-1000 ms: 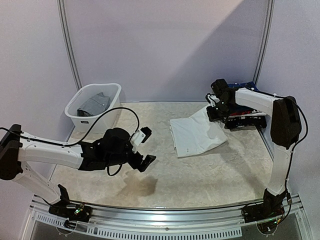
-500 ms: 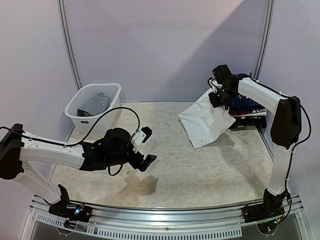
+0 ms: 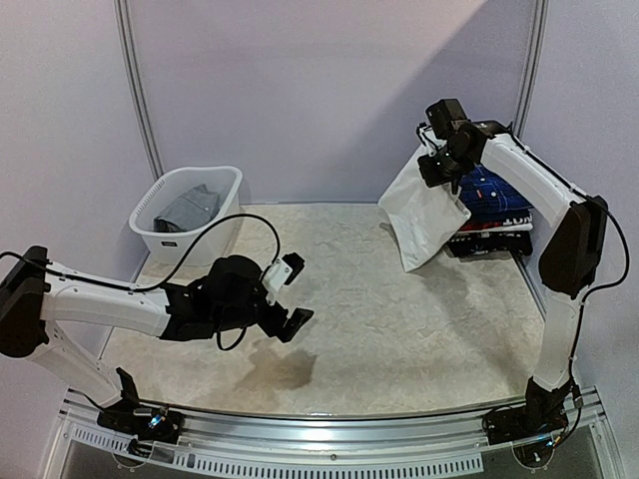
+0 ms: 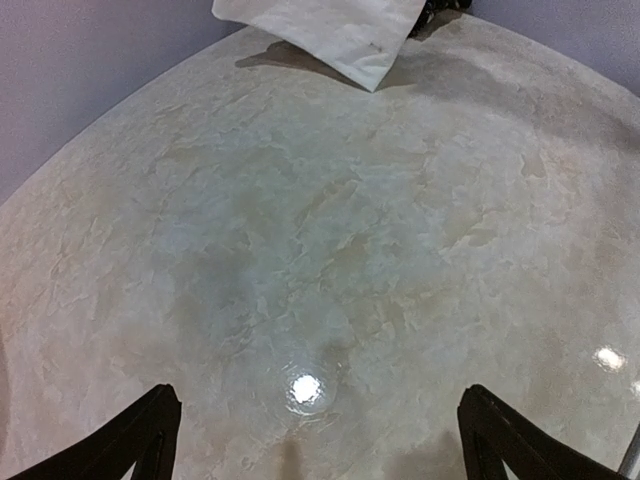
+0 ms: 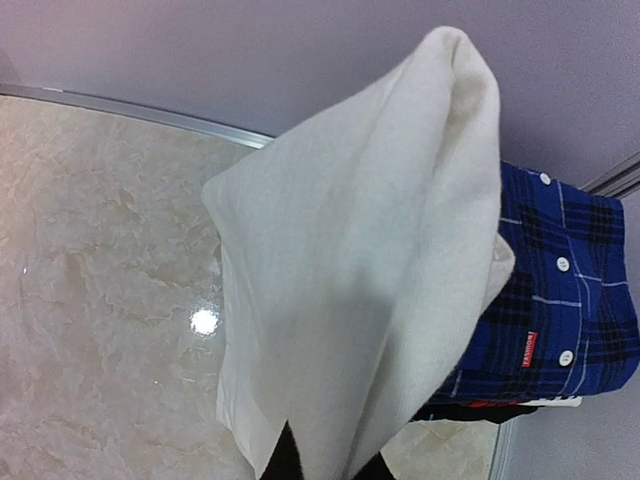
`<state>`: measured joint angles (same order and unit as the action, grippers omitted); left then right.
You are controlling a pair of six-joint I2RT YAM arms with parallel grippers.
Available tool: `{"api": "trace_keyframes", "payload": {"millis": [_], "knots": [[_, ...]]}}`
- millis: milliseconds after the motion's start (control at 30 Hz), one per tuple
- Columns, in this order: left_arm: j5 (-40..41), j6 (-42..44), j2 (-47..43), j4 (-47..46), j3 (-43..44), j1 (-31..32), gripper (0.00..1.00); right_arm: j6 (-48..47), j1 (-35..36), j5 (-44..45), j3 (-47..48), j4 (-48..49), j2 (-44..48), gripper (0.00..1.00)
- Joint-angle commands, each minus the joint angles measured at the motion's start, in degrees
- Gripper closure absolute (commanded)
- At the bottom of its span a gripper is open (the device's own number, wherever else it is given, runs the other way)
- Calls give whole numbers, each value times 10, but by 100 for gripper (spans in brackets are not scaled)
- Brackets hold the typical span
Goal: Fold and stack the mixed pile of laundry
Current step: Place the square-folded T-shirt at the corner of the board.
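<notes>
right gripper [image 3: 435,170]: clamping shut on the white shirt [image 3: 423,215], upper right of frame, holding it up over the table [image 3: 399,329]
white shirt: hanging as a folded panel, its lower corner rising away from the tabletop; contact unclear
plaid shirt [image 3: 494,192]: lying folded at the right edge, partly behind the white shirt
left gripper [image 3: 295,294]: hovering at lower left, fingers spread wide, gripping nothing
grey garment [image 3: 190,208]: sitting inside the basket [image 3: 160,238], upper left

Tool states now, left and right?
Left tool: open, holding nothing.
Right tool: shut on the white shirt, which hangs from it.
</notes>
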<state>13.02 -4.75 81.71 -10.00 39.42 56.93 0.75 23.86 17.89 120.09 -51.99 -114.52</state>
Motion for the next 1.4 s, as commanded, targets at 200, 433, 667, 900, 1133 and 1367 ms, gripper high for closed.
{"api": "trace_keyframes", "payload": {"millis": [200,433,667,900,1133,1367], "knots": [[-18,-6,7,-12,-5,-7,2,-44,14,62,101,-43,9,100],[-29,-8,11,-17,-3,-7,2,-69,13,99,150,-44,9,100],[-33,-10,13,-13,-3,-7,2,-91,5,143,180,-41,11,100],[-39,-11,18,-19,-2,-7,2,-91,-41,128,180,-21,16,100],[-47,-15,24,-20,-1,-8,1,-100,-94,120,216,-5,-22,100],[-51,-16,24,-20,-1,-8,1,-101,-130,93,219,20,-47,100]]}}
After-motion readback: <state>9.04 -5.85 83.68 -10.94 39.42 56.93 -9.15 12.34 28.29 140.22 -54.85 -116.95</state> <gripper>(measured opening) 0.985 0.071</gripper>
